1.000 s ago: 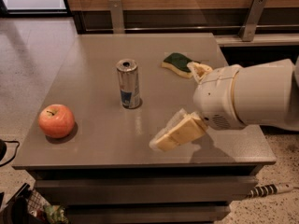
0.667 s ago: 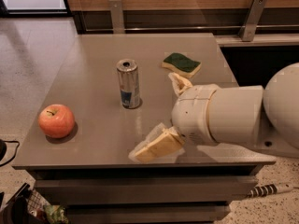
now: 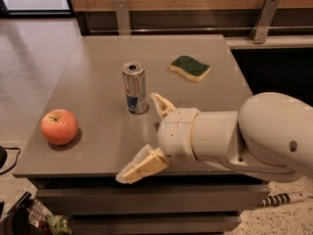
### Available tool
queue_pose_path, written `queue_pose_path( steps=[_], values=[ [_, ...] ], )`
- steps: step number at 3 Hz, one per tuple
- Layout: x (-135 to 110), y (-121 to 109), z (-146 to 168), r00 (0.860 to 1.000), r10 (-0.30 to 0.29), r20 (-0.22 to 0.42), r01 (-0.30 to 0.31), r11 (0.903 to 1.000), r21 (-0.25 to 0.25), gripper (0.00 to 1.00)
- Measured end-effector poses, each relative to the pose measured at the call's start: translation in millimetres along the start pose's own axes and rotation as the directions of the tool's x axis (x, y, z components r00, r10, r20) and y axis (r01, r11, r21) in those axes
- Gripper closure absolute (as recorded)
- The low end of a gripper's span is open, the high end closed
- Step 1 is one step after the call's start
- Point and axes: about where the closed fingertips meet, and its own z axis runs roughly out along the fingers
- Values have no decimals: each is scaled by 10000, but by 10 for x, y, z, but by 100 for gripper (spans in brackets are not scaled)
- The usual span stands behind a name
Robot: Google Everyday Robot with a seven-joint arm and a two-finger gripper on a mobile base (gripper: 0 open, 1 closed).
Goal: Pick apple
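What changed: over the last second my pincer has slid left along the front of the surface, from the right side to just in front of the can. The sponge that my arm was half covering is in full view again.
What that means: I'm closing the gap to the apple, but nothing's grabbed yet. I'd call this still the approach.
Pincer state: spread wide with nothing in it. One finger sits near the can's base, the other hangs by the front edge.
Apple spot: near the front-left corner of the surface, left of the can and well apart from the pincer.
Apple looks: round and red-orange with a paler yellowish patch. It's sitting upright with a short dark stem on top, totally untouched.
Heads up: the can is really close to my upper finger, so a sloppy swing could clip it.
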Motion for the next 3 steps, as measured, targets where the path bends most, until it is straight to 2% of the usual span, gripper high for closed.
queue_pose_path(
  steps=[1, 2, 3],
  values=[
    [-286, 335, 233, 9968, -76, 794, 155, 9950, -990, 0],
    [-287, 335, 233, 9968, -78, 794, 157, 9950, -990, 0],
    [-262, 267, 353, 9963, 115, 847, -58, 9977, -671, 0]
  ],
)
